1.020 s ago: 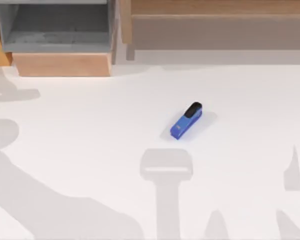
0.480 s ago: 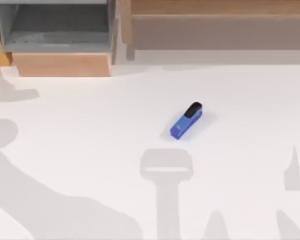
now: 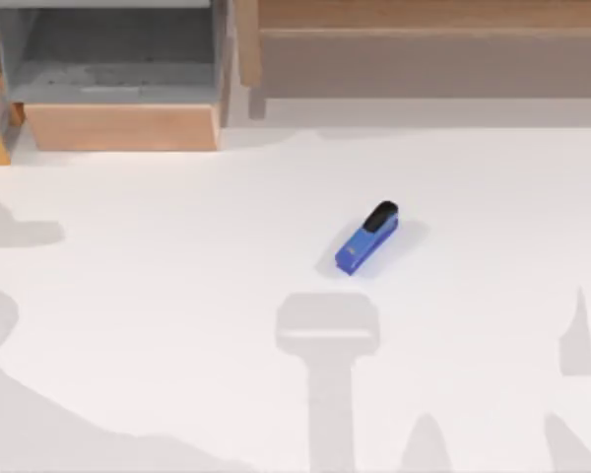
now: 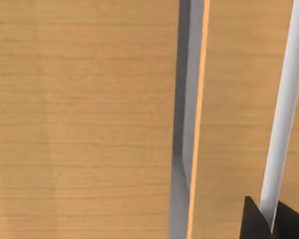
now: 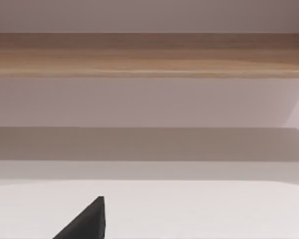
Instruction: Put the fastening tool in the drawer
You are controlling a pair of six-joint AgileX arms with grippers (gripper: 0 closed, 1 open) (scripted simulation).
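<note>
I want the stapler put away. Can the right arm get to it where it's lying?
Probably yes. The blue stapler lies alone on bare white table, nothing beside or over it, well clear of the drawer.

Small oblong blue stapler [image 3: 366, 239] with a rounded black end, lying flat on the white table [image 3: 177, 296], near the middle and a little toward the right edge, set diagonally with the black end pointing toward the far edge and right. Boxy drawer [image 3: 121, 126] with grey inner walls and an orange wooden front panel, standing partly open at the far left corner, well apart from the stapler. Long brown wooden shelf unit [image 3: 424, 49] running along the far edge, to the right of the drawer. Soft grey shadows across the near part of the table.
</note>
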